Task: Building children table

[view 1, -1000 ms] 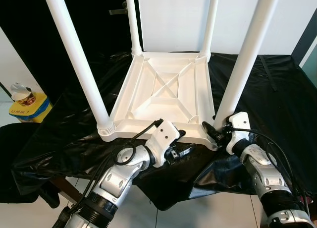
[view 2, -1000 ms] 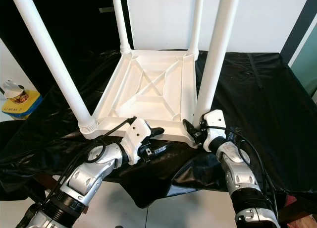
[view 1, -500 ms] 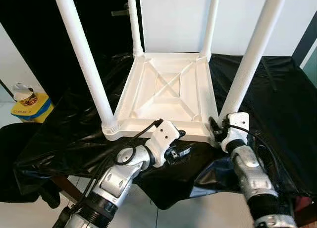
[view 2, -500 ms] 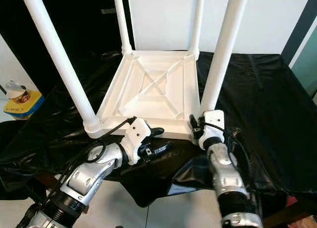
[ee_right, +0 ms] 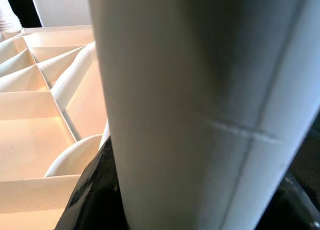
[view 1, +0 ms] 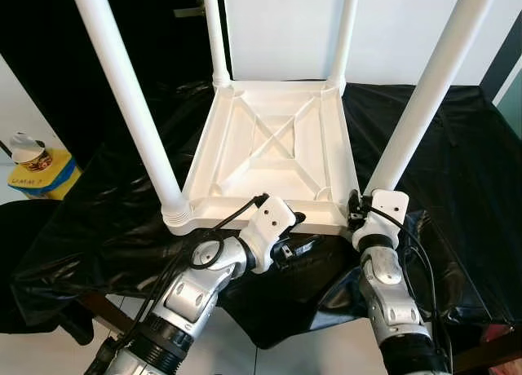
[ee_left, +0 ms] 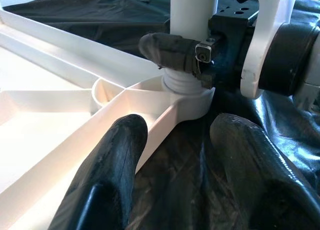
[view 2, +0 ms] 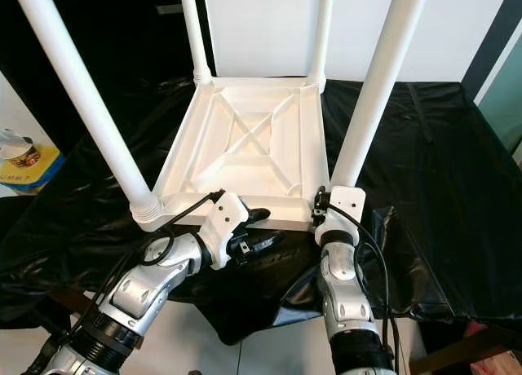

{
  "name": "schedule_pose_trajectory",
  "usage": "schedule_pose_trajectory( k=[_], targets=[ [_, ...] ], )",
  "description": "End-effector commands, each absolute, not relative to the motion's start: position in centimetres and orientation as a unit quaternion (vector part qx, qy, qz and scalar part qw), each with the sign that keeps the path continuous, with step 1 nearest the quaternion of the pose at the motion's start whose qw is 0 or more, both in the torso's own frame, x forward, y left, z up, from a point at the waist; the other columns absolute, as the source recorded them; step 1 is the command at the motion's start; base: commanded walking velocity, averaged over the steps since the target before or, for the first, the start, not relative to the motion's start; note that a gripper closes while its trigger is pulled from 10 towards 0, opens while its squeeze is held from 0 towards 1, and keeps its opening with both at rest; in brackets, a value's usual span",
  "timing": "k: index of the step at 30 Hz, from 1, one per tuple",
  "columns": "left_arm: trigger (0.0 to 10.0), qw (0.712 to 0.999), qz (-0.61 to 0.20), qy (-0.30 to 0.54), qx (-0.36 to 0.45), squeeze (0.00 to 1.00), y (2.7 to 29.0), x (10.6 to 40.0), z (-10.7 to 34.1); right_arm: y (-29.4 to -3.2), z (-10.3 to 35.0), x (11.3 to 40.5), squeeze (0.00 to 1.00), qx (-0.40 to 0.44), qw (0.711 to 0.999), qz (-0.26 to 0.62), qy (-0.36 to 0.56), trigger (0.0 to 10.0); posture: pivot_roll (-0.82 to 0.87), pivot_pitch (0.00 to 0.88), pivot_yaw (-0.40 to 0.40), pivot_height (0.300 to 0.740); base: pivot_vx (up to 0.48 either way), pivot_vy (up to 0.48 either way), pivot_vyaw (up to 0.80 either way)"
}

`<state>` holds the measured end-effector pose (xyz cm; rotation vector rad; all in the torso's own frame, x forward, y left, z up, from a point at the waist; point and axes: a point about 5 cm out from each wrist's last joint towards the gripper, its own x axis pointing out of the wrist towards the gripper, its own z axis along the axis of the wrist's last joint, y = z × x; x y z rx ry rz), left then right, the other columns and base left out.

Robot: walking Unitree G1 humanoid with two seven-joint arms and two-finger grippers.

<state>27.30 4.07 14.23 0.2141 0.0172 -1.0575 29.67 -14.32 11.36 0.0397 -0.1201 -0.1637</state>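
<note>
A white plastic table lies upside down on a surface covered by a black sheet, with its four white legs pointing upward. The right gripper is closed around the base of the near right leg, where that leg meets its corner socket; in the left wrist view one dark finger wraps the leg just above the threaded collar. The left gripper sits at the near edge of the table, fingers spread apart and holding nothing, one finger over the white rim and the other over the sheet. The near left leg stands in its own corner socket. A yellow container rests on the floor at far left.
</note>
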Motion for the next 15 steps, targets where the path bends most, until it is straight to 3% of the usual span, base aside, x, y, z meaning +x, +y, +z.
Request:
schedule_pose_trajectory(
  k=[1,14,15],
  targets=[
    [10.0,0.848,-0.521,0.015,0.101,0.00,4.2,27.0,14.1,-13.9,10.8,29.5,0.00,0.029,0.996,-0.076,-0.044,10.0,-0.13,0.074,0.034,0.740,0.000,0.000,0.00],
    [10.0,0.846,-0.523,0.014,0.102,0.00,4.1,27.0,14.2,-15.1,11.9,29.8,0.02,0.020,0.995,-0.073,-0.069,10.0,-0.13,0.067,0.031,0.740,0.000,0.000,0.00],
    [10.0,0.846,-0.523,0.014,0.102,0.00,4.1,26.9,14.2,-15.3,12.1,29.6,1.00,0.019,0.995,-0.056,-0.076,10.0,-0.13,0.068,0.028,0.740,0.000,0.000,0.00]
  ],
)
